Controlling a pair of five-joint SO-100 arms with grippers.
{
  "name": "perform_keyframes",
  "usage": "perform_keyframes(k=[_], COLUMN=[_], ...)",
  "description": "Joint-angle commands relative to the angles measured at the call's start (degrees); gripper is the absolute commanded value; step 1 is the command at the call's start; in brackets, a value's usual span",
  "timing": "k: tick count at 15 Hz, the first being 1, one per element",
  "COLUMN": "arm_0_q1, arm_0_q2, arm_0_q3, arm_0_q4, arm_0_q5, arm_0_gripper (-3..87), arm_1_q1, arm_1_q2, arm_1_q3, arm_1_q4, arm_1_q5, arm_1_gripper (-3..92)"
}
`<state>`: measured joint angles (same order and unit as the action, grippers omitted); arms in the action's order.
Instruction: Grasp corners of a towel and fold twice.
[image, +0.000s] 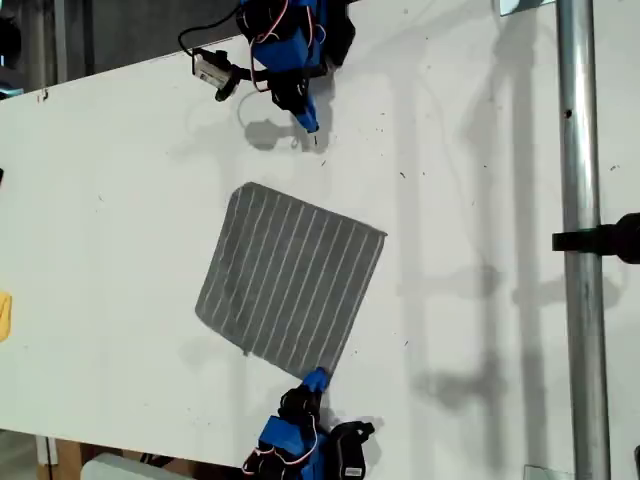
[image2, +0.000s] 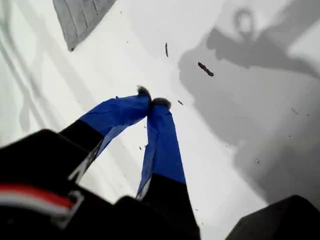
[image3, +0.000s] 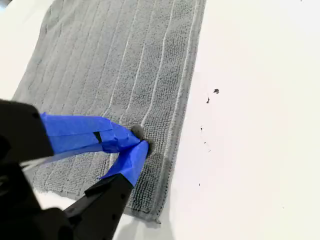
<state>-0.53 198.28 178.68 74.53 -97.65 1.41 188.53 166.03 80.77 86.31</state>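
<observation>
Your second end effector (image3: 140, 140) pinches the towel (image: 290, 284) near a corner (image: 329, 367) (first end effector (image2: 152, 100) closed, empty, over bare bench (image: 110, 200)).

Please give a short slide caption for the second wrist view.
My second gripper, jaws closed, over the flat grey striped towel near one corner.

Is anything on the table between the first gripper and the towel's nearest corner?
Nothing visible. Only bare white table lies between my first gripper and the towel's nearest corner.
</observation>
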Motion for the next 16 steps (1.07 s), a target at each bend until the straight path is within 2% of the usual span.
perform_keyframes(k=[1, 6, 8, 9, 12, 14, 16], arm_0_q1=[-0.97, -0.97, -2.29, -2.37, -1.49, -1.32, -2.29], arm_0_q2=[0.44, 0.44, 0.09, -1.05, -14.85, -26.89, -37.09], arm_0_q3=[0.0, -2.64, -10.11, -15.73, -30.5, -42.8, -55.11], arm_0_q4=[0.09, 0.18, 3.16, 5.8, 7.21, 10.02, 15.38], arm_0_q5=[-1.32, -0.26, 0.09, -0.09, 1.14, 2.99, 6.68], arm_0_gripper=[-2.4, -3.0, -3.0, -3.0, -3.0, -3.0, -3.0], arm_1_q1=[0.09, -0.09, -0.35, -0.26, -1.23, -2.46, -4.04], arm_1_q2=[-0.26, -0.44, -5.8, -11.69, -30.15, -44.74, -60.82], arm_1_q3=[-2.64, -7.03, -13.62, -18.81, -33.13, -45.88, -62.49], arm_1_q4=[-2.02, -1.67, -1.67, -2.81, -10.72, -11.34, -9.32], arm_1_q5=[-0.35, -0.88, -1.67, -3.08, -5.8, -8.17, -11.25], arm_1_gripper=[-0.3, -0.3, -0.3, -0.3, -0.3, -0.3, -0.3])
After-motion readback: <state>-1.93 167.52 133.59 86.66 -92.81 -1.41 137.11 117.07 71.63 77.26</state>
